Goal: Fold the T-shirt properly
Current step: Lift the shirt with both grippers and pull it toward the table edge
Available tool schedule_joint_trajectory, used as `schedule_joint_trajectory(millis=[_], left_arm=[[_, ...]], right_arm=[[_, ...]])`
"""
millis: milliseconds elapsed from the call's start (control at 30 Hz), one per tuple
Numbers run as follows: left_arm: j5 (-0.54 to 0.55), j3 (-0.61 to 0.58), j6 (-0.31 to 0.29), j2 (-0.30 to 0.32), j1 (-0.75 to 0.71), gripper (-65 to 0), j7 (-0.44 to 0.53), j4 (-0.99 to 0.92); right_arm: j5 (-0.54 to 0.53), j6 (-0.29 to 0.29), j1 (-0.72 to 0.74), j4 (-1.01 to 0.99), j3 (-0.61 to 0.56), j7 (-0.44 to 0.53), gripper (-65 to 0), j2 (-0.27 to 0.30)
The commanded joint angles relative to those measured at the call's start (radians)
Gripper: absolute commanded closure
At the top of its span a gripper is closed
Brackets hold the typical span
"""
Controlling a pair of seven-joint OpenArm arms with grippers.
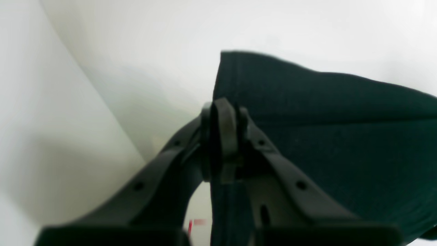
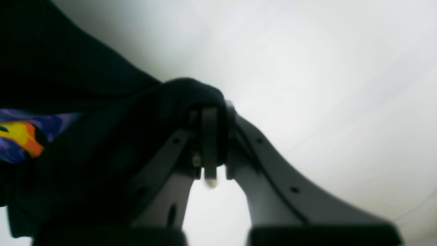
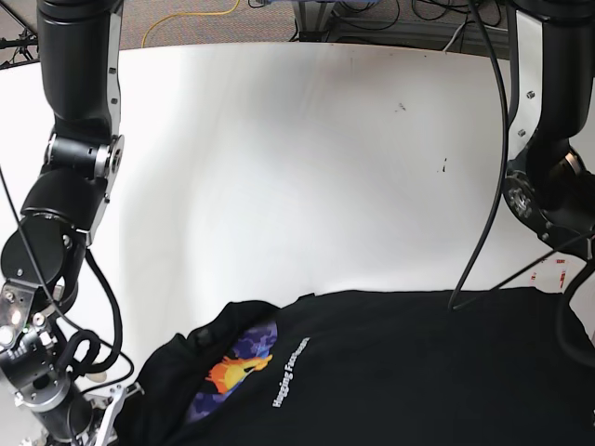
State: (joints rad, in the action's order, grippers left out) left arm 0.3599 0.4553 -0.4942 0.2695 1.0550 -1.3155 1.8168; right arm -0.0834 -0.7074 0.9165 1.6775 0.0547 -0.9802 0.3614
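Both my claws are clamped on the soft black cloth T-shirt [image 3: 400,372]: left claw [image 1: 223,112], right claw [image 2: 209,112], above the white desk [image 3: 279,177].

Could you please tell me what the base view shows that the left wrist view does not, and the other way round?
Only the base view shows the whole white table, the orange and purple print and white lettering on the T-shirt, and cables on the floor behind. Only the left wrist view shows the left gripper close up, its fingers shut on a hemmed edge of the shirt. Both show the black shirt and the white tabletop.
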Motion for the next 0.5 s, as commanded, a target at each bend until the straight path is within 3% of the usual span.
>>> schedule_joint_trajectory(millis=[0, 200, 467], left_arm=[[0.003, -0.005, 0.002, 0.009, 0.090, 0.0, 0.037, -0.025], [0.003, -0.006, 0.002, 0.011, 0.173, 0.0, 0.037, -0.067], [0.004, -0.003, -0.001, 0.012, 0.129, 0.0, 0.035, -0.070]], right_arm=[[0.009, 0.009, 0.095, 0.013, -0.025, 0.017, -2.2, 0.031], [0.010, 0.009, 0.194, 0.016, -0.071, 0.017, -2.2, 0.061], [0.004, 0.009, 0.195, 0.085, -0.097, -0.013, -2.2, 0.095]])
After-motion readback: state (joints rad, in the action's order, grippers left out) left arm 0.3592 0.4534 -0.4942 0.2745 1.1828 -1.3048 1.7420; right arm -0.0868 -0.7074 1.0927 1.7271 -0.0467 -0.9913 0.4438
